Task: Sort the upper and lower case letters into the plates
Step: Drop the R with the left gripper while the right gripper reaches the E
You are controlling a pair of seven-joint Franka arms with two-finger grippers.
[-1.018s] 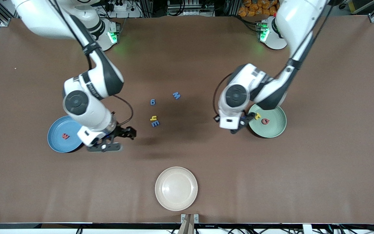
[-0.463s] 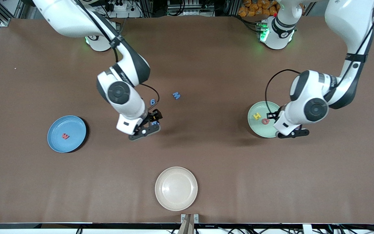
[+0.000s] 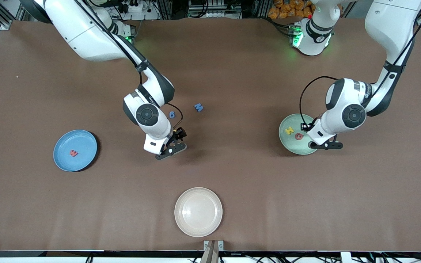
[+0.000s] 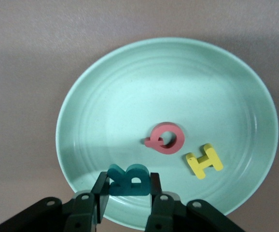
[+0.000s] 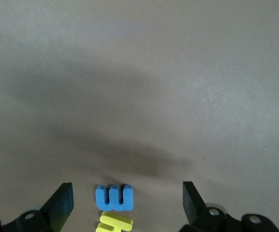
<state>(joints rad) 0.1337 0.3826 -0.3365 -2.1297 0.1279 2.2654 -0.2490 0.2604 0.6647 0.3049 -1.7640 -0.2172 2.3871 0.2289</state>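
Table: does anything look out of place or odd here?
Nothing stands out. The cream-white plate holds no letters. The left gripper holds a teal letter over the mint green plate.

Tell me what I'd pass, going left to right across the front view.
Blue plate with a red letter → right hand → cream plate → blue M → green plate → left hand.
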